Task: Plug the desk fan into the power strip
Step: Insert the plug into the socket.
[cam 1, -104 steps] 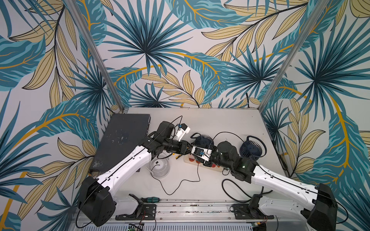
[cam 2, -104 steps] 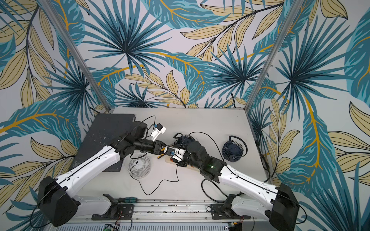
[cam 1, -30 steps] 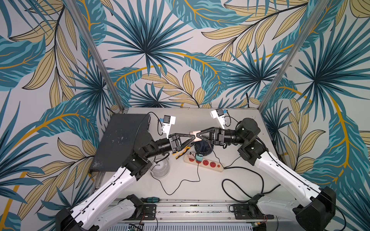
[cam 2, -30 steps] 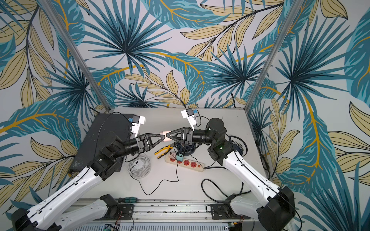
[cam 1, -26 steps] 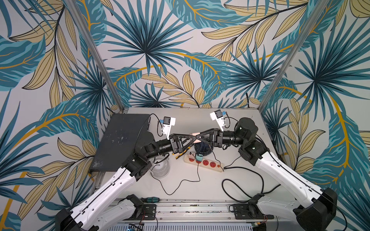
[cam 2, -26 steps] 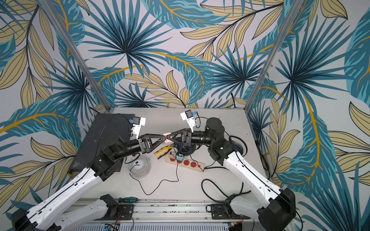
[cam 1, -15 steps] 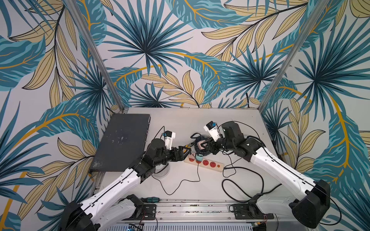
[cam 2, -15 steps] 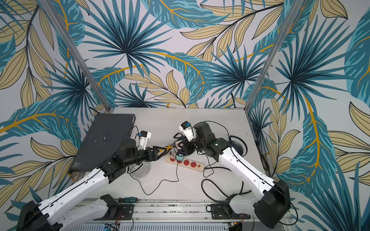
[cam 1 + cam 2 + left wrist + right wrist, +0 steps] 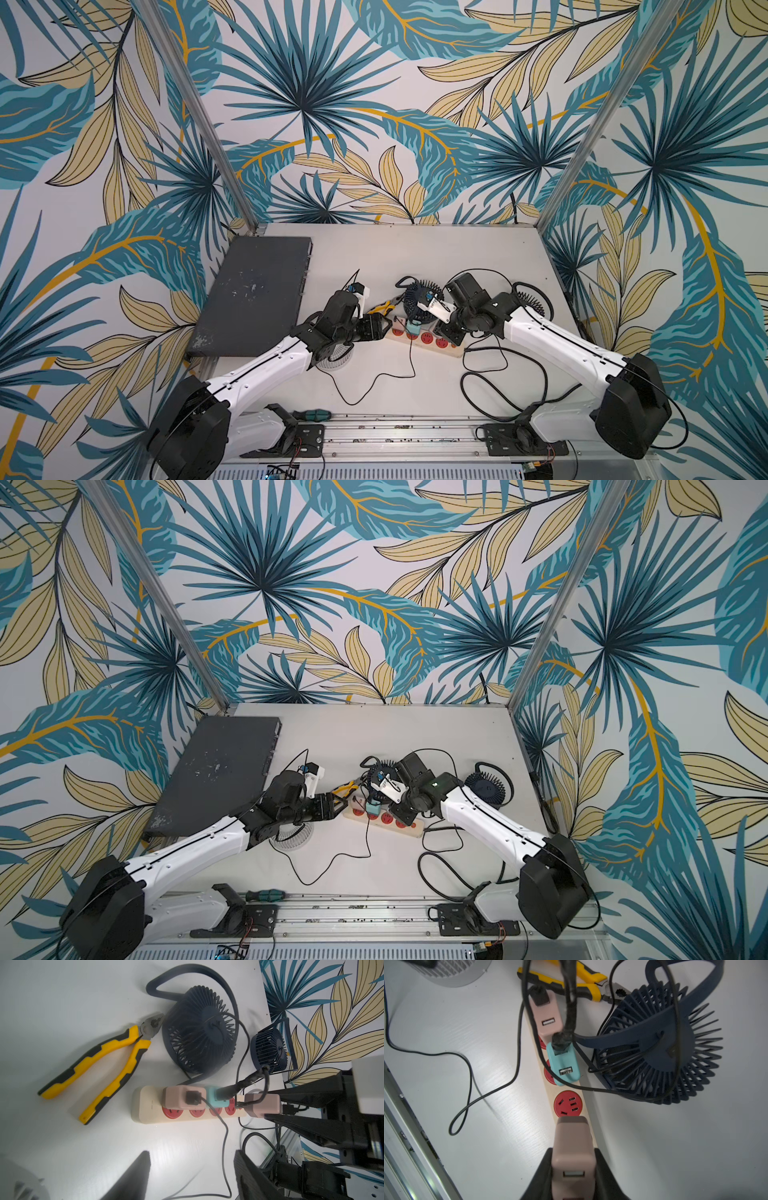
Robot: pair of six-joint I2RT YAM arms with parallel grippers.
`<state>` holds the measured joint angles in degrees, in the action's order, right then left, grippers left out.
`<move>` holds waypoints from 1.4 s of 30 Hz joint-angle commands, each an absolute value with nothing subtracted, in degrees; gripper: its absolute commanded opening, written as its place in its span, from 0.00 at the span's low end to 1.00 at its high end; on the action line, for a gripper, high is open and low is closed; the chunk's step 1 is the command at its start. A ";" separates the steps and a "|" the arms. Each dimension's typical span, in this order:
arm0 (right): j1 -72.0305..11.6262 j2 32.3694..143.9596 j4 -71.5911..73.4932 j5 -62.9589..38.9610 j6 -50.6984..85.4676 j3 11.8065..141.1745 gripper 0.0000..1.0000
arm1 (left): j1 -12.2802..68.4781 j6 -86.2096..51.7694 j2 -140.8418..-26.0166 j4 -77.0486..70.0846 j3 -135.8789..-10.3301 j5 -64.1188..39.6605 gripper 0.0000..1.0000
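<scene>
The power strip lies on the white bench. It is right next to a dark blue fan and near the yellow pliers. A pink plug block and a teal plug block sit on its red sockets. The right pincer squeezes a second pink plug block at the strip's other end. I cannot tell if it is pushed in. The left pincer is wide with nothing in it, near the strip.

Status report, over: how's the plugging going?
Left gripper open, empty. Right gripper shut on pink adapter at end of power strip. Red socket beside it free. Thin black cord crosses strip there.
</scene>
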<state>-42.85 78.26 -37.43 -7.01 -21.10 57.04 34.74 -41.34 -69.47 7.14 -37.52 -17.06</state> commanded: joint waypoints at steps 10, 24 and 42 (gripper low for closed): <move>-43.07 81.86 -31.75 -9.52 -30.65 54.25 0.00 | 34.89 -38.58 -73.54 5.39 -36.57 -18.09 0.66; -43.07 85.79 -31.59 -6.59 -33.81 54.27 0.00 | 34.90 -37.99 -75.28 5.21 -36.91 -18.20 0.64; -43.20 93.91 -37.92 1.16 -36.39 55.26 0.00 | 34.92 -36.84 -75.08 6.65 -36.91 -17.95 0.63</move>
<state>-43.53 87.92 -33.15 -5.91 -35.48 58.24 34.81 -38.06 -74.96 6.35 -37.32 -17.82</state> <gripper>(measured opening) 0.281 0.631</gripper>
